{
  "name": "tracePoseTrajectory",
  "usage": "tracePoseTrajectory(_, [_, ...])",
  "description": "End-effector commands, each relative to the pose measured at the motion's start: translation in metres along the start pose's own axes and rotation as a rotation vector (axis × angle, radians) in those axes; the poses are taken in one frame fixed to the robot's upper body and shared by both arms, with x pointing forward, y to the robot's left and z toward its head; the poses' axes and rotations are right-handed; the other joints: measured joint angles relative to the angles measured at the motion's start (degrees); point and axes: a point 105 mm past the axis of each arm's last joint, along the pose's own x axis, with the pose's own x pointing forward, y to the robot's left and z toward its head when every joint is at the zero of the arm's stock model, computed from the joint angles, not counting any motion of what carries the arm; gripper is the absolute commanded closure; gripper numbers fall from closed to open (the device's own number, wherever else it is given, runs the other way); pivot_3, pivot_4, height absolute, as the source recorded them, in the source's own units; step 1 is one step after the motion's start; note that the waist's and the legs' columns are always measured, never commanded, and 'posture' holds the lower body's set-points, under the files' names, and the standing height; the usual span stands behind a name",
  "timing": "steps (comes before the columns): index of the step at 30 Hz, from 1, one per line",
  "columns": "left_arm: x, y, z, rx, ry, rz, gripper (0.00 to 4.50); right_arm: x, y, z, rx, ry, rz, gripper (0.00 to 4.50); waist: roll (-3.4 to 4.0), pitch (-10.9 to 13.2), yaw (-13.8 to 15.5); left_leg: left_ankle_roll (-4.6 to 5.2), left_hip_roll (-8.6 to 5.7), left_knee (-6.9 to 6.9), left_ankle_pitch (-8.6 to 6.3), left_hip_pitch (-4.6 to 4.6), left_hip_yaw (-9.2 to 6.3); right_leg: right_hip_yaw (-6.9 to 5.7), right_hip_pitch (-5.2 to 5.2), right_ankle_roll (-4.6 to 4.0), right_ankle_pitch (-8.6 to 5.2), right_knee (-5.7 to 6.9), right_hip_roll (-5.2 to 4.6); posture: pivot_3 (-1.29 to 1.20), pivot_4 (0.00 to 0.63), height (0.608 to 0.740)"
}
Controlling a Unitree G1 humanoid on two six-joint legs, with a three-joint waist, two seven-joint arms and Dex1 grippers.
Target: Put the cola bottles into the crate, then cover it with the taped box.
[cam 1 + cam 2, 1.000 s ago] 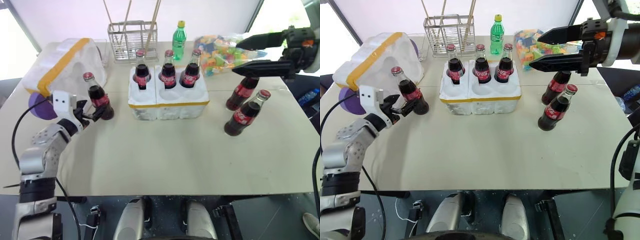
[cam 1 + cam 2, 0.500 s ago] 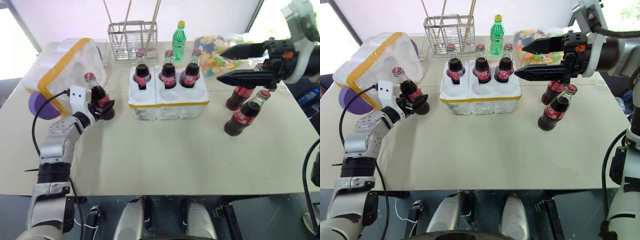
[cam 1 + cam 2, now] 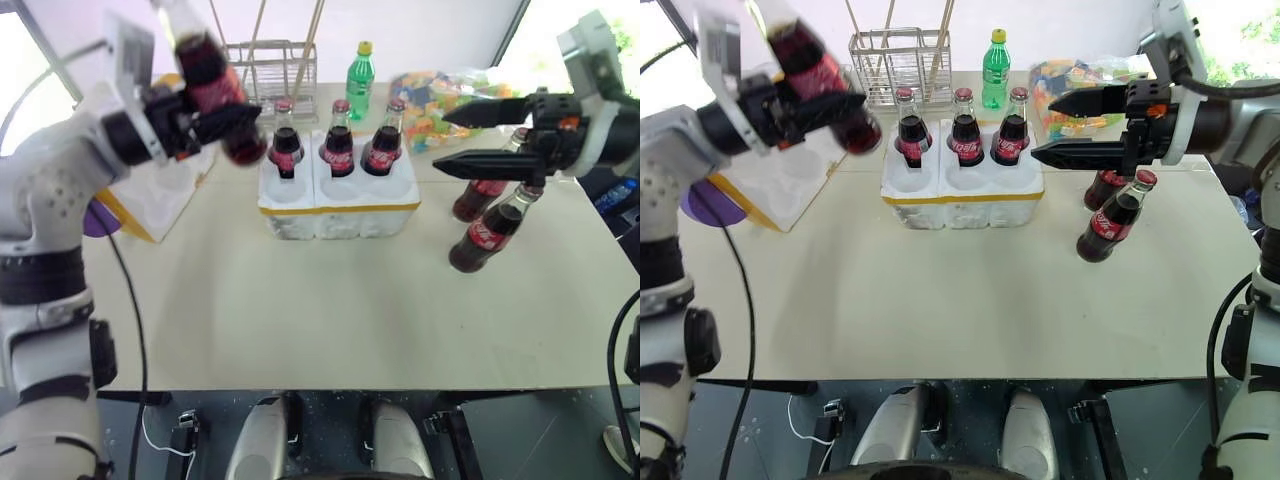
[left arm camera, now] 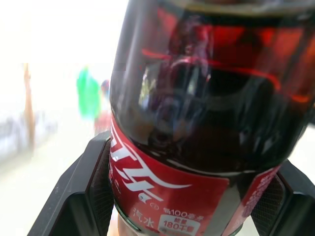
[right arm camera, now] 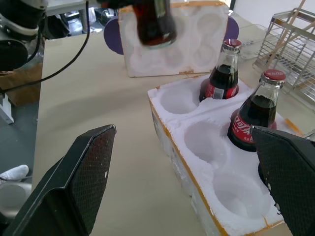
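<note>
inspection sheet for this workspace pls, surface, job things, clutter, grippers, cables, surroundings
surface: beige table, bare in front.
job's things: crate holds three cola bottles in its back wells, front wells empty; one held bottle in the air; two standing bottles on the table at the right; taped box lies at the left, its hollow side facing the crate.
clutter: wire rack, green bottle, bag of coloured pieces along the back.
grippers: left gripper shut on the held bottle; right gripper open above the standing bottles.
cables: black cable hangs along the left arm.
surroundings: pale wall behind the table, a shoe on the floor at the right.
</note>
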Motion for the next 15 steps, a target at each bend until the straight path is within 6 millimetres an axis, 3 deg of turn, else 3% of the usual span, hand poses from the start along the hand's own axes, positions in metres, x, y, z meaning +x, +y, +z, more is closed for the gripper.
tracePoseTrajectory(1, [0.02,0.003,-0.025,0.032,0.069,-0.022,1.65,-0.002,0.004,0.011,-0.058,-0.037,-0.014,0.0,-0.01,0.01,-0.05,0.0,-0.01,0.0,0.0,0.0,0.02,0.0,-0.01,0.0,0.0,0.02,0.0,0.0,0.15,0.736])
tracePoseTrajectory(6, [0.033,0.016,-0.059,0.054,0.16,0.004,1.65,-0.003,0.004,0.012,-0.053,-0.047,-0.043,0.0,-0.16,0.1,-0.44,0.0,0.02,-0.03,0.01,-0.1,0.21,0.01,-0.21,0.0,0.0,0.04,0.03,0.0,0.15,0.736])
tracePoseTrajectory(15, [0.03,0.018,-0.074,0.074,0.191,0.004,1.65,-0.009,-0.002,0.004,-0.032,-0.041,-0.099,0.0,-0.17,0.1,-0.02,0.01,0.09,0.0,0.0,-0.09,0.08,0.01,-0.18,0.0,0.01,0.03,-0.01,0.0,0.15,0.736])
